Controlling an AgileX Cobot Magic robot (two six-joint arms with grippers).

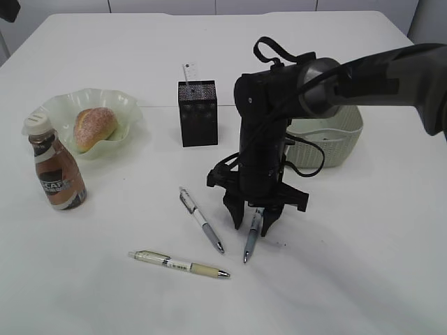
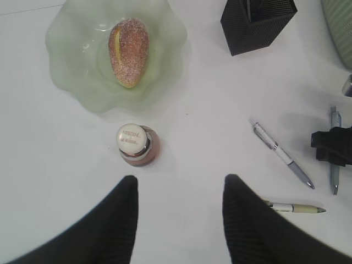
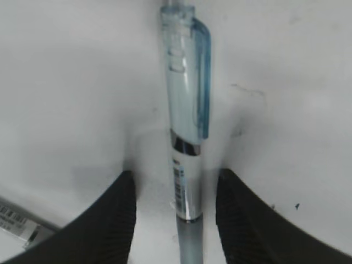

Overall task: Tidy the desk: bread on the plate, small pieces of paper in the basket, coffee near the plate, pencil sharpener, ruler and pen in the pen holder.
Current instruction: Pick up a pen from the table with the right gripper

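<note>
On the white surface (image 1: pixel 363 265), lower centre of the exterior frame, the right end effector (image 1: pixel 253 222) stands down with its jaws spread, not yet clenched. The blue pen (image 3: pixel 186 143) lies directly between them. Its long axis runs along the gap, so this arm is the nearer one.

The coffee (image 1: pixel 56 171) label shows pale letters reading "CAF", part of a longer word cut off by the bottle's curve. In the left wrist view its white cap (image 2: pixel 132 137) carries reddish print, too small to read. The blue pen (image 3: pixel 186 137) has a barcode-like strip of dark marks on its barrel, illegible. The ruler (image 1: pixel 190 72) markings are too fine to read.
</note>
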